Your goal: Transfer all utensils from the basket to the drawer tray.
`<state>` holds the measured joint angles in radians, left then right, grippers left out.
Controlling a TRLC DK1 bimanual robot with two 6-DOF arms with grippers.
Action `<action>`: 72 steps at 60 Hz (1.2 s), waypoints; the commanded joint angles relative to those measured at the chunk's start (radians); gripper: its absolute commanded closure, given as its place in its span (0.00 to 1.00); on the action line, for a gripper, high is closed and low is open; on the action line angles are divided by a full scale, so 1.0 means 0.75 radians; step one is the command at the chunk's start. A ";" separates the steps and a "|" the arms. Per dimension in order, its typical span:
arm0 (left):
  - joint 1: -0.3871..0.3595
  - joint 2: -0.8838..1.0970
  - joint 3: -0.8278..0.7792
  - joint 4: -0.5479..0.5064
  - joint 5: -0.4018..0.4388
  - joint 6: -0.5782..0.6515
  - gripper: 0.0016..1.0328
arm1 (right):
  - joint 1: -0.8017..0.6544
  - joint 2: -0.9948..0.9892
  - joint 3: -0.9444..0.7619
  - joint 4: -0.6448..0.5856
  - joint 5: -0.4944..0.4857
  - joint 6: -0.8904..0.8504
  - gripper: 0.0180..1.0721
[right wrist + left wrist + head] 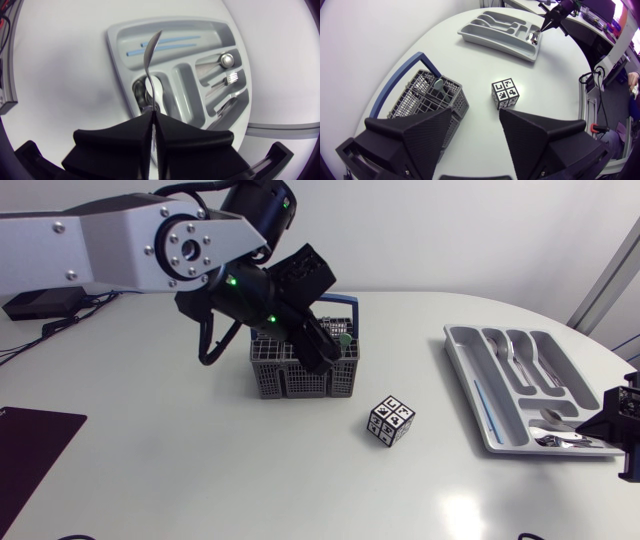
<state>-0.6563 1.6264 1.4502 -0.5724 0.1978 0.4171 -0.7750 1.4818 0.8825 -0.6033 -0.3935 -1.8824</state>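
Your left gripper [325,352] mid-frame over the basket [300,380] (blue handle), fingers spread wide, your right gripper [592,432] lower right, clenched on 1 metal utensil [149,55] above the drawer tray [462,370].

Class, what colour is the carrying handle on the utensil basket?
Blue. The basket handle shows best in the left wrist view.

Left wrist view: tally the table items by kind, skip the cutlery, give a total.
utensil basket: 1
drawer tray: 1
marker cube: 1
Total: 3
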 commanded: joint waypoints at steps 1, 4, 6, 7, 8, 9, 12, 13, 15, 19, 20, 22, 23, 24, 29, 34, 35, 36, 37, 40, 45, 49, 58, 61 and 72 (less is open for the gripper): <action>-0.027 0.038 -0.036 0.019 -0.039 0.033 0.35 | -0.018 0.067 0.010 0.103 0.052 -0.092 0.95; -0.033 0.042 -0.033 0.021 -0.053 0.039 0.35 | -0.032 0.090 0.018 0.119 0.060 -0.125 0.95; -0.033 0.047 -0.031 0.021 -0.055 0.039 0.35 | -0.038 0.102 0.024 0.119 0.060 -0.141 0.95; -0.033 0.049 -0.029 0.021 -0.057 0.041 0.35 | -0.040 0.115 0.032 0.125 0.064 -0.151 0.95; -0.035 0.051 -0.025 0.021 -0.063 0.043 0.35 | -0.043 0.127 0.038 0.134 0.075 -0.159 0.95; -0.035 0.053 -0.023 0.021 -0.067 0.043 0.35 | -0.043 0.135 0.040 0.148 0.083 -0.163 0.95; -0.037 0.061 -0.017 0.021 -0.078 0.047 0.35 | -0.045 0.155 0.036 0.191 0.105 -0.182 0.95; -0.039 0.063 -0.015 0.021 -0.082 0.049 0.35 | -0.047 0.162 0.036 0.195 0.112 -0.192 0.95; -0.041 0.067 -0.015 0.021 -0.088 0.053 0.35 | -0.051 0.176 0.038 0.197 0.128 -0.208 0.95; -0.051 0.073 -0.015 0.025 -0.121 0.072 0.35 | -0.051 0.207 0.034 0.228 0.157 -0.231 0.95; -0.058 0.075 -0.015 0.029 -0.131 0.078 0.35 | -0.051 0.213 0.030 0.244 0.161 -0.237 0.94; -0.066 0.077 -0.019 0.033 -0.151 0.092 0.35 | -0.051 0.221 0.018 0.279 0.167 -0.241 0.94; -0.068 0.077 -0.019 0.033 -0.155 0.094 0.35 | -0.051 0.225 0.018 0.287 0.173 -0.243 0.94; -0.070 0.081 -0.019 0.039 -0.164 0.102 0.35 | -0.051 0.227 0.016 0.287 0.179 -0.245 0.94; -0.080 0.092 -0.013 0.062 -0.215 0.127 0.35 | -0.051 0.225 -0.001 0.291 0.181 -0.253 0.84; -0.092 0.102 -0.013 0.103 -0.266 0.158 0.35 | -0.051 0.205 -0.033 0.344 0.187 -0.251 0.59; -0.092 0.104 -0.015 0.111 -0.272 0.164 0.35 | -0.051 0.196 -0.042 0.356 0.185 -0.251 0.55; -0.094 0.104 -0.015 0.119 -0.282 0.168 0.35 | -0.053 0.188 -0.048 0.363 0.185 -0.249 0.53; -0.096 0.106 -0.015 0.127 -0.294 0.174 0.35 | -0.053 0.180 -0.054 0.369 0.183 -0.247 0.51; -0.103 0.110 -0.023 0.162 -0.327 0.201 0.34 | -0.053 0.151 -0.068 0.373 0.179 -0.241 0.47; -0.109 0.132 -0.023 0.205 -0.368 0.241 0.34 | -0.055 0.106 -0.087 0.367 0.167 -0.225 0.37; -0.113 0.149 -0.021 0.227 -0.395 0.284 0.34 | -0.049 0.061 -0.109 0.363 0.142 -0.184 0.23; -0.121 0.198 -0.017 0.276 -0.429 0.399 0.31 | -0.022 -0.027 -0.140 0.311 0.071 -0.092 0.18; -0.123 0.210 -0.013 0.297 -0.429 0.434 0.31 | -0.002 -0.043 -0.144 0.293 0.054 -0.041 0.18; -0.123 0.267 0.034 0.315 -0.429 0.536 0.28 | 0.092 -0.113 -0.134 0.154 -0.005 0.168 0.14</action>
<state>-0.7422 1.7901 1.4502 -0.3450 -0.1143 0.7593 -0.7338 1.4250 0.8021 -0.4496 -0.3809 -1.8313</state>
